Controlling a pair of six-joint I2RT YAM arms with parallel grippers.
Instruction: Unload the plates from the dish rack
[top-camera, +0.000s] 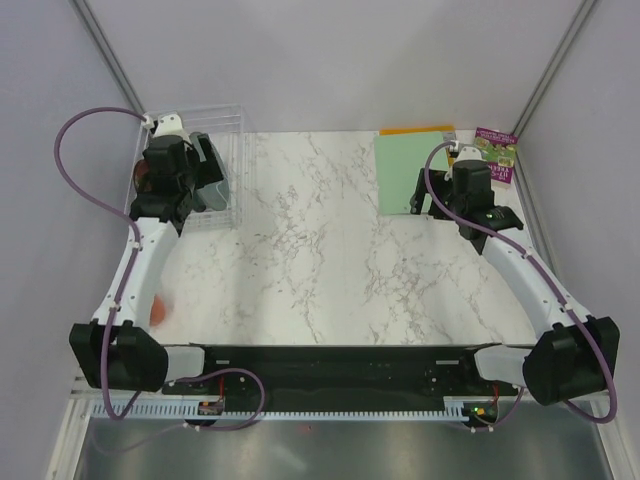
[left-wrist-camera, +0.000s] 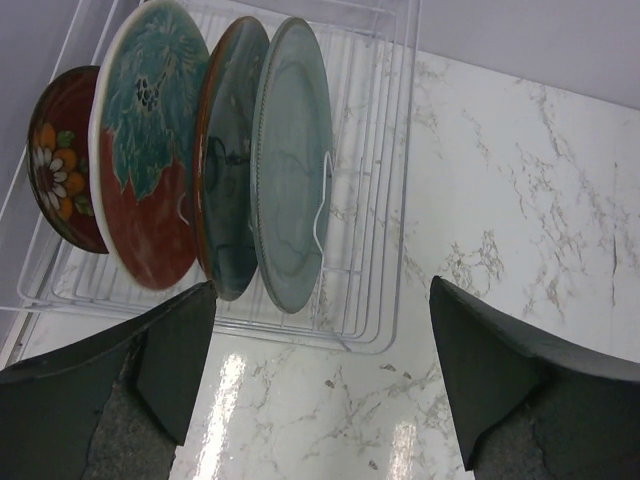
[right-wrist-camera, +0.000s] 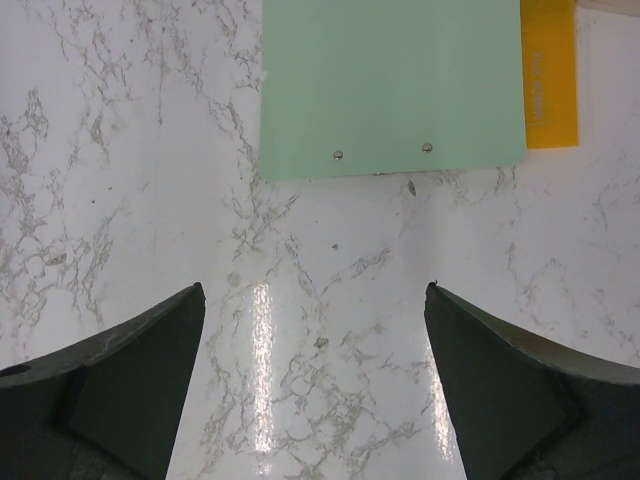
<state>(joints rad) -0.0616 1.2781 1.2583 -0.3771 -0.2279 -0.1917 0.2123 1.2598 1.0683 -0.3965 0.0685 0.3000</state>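
We see the dish rack at the far left of the worktop, four plates upright in its slots: flowered dark-red plate, red plate with teal leaves, dark teal plate, grey-green plate. Left claw hangs by the rack's near edge, fingers wide apart, empty. Right claw, also spread and empty, hovers over marble near the green mat, with an orange sheet beside it.

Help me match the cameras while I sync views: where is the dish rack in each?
Top external: dish rack at the far-left corner.
Left wrist: dish rack at upper left, holding upright plates.
Right wrist: not in it.
Shared landmark: marble tabletop, in all three.
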